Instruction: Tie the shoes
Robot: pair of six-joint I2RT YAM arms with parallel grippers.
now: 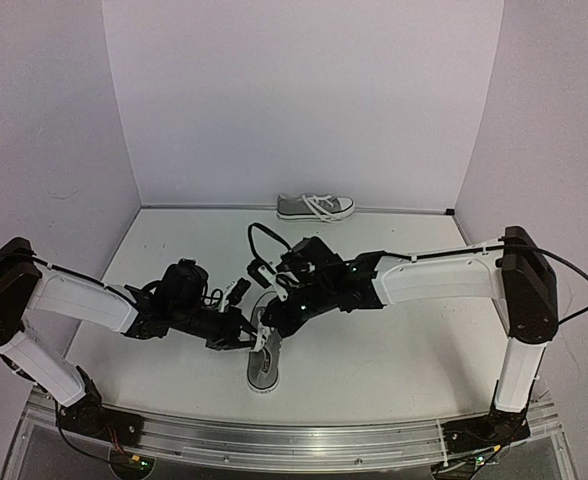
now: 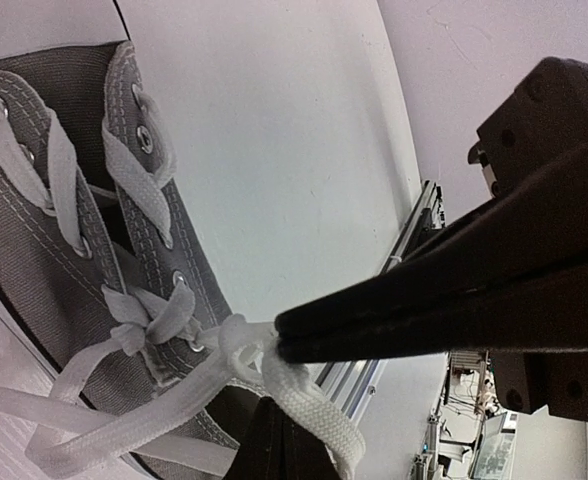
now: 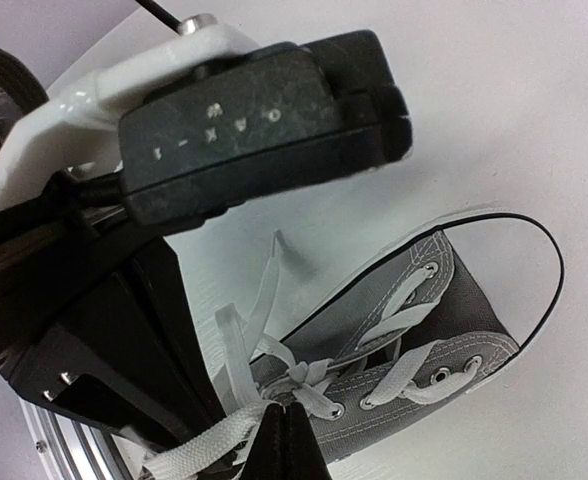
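Note:
One grey shoe [image 1: 264, 362] lies near the table's front edge, toe toward me, with loose white laces. My left gripper [image 1: 248, 337] and right gripper [image 1: 274, 320] meet over its lace end. In the left wrist view the shoe [image 2: 64, 270] shows a first crossed knot [image 2: 149, 325]. My left gripper [image 2: 272, 408] is shut on a white lace [image 2: 314, 420], and the right gripper [image 2: 282, 345] pinches the lace beside it. In the right wrist view my right gripper [image 3: 289, 412] is shut on a lace [image 3: 199, 445] at the shoe [image 3: 424, 385]. The second shoe [image 1: 316, 207] stands at the back wall.
White walls close the table on three sides. An aluminium rail [image 1: 294, 440] runs along the front edge just in front of the near shoe. A black cable [image 1: 262, 240] loops above the right wrist.

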